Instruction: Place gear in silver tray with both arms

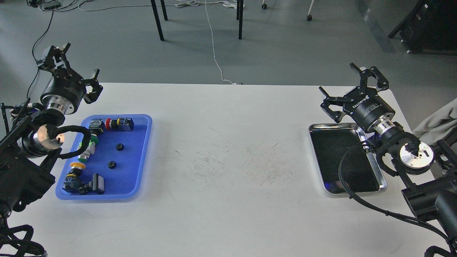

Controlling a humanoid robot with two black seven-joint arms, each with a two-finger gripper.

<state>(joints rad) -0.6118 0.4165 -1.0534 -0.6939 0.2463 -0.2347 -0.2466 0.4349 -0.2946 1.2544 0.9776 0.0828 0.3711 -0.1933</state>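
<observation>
Two small black gears lie in the blue tray (142, 157) at the left: one gear (120, 146) farther back, the other gear (112, 164) nearer me. The silver tray (371, 153) sits at the right of the table, its dark bottom bare. My left gripper (69, 67) hangs open above the table's far left corner, behind the blue tray, holding nothing. My right gripper (351, 87) is open and empty just behind the silver tray's far edge. The right arm's black hose (344, 171) crosses the silver tray.
The blue tray also holds several push-button switches with red (119, 124), green (87, 146) and yellow (76, 167) caps. A grey cloth (441, 121) lies at the table's right edge. Chair legs and cables stand on the floor behind the table.
</observation>
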